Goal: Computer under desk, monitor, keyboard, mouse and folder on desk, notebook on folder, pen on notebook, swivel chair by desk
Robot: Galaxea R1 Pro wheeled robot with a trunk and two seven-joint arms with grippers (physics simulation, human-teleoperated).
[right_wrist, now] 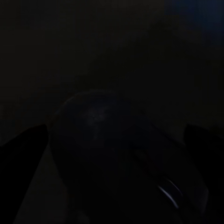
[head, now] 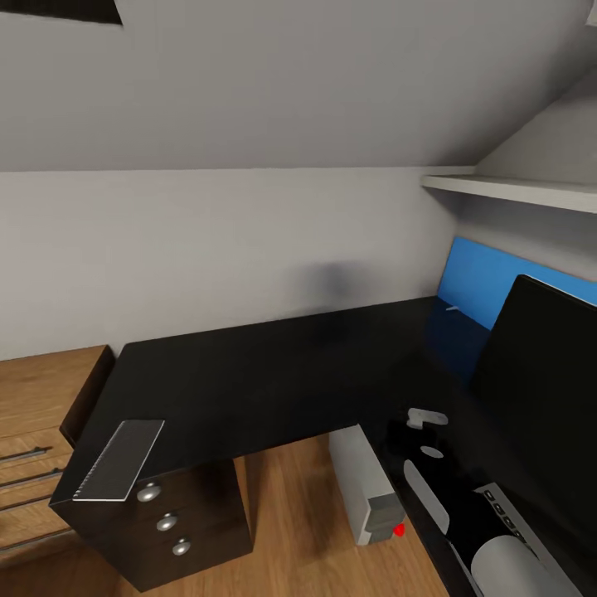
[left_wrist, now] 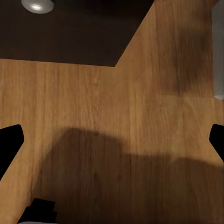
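Observation:
The desk (head: 274, 373) has a glossy black L-shaped top with a blue back panel (head: 473, 278). The monitor (head: 539, 373) stands on its right wing, black screen facing me. A corner of the keyboard (head: 500, 502) peeks out beside my right arm (head: 431, 489). The computer (head: 363, 489), a light-grey tower, stands on the floor under the desk. In the right wrist view my right gripper (right_wrist: 116, 133) is shut on the dark oval mouse (right_wrist: 107, 154) over the black top. A flat grey notebook (head: 120, 460) lies on the desk's near left corner. My left gripper (left_wrist: 116, 130) hangs open over the wooden floor. Folder, pen and swivel chair are out of view.
Dark drawers with round silver knobs (head: 167, 522) sit under the desk's left end. A light wooden chest (head: 33, 439) with bar handles stands left of the desk. A white shelf (head: 514, 189) juts out above the monitor under a sloped ceiling.

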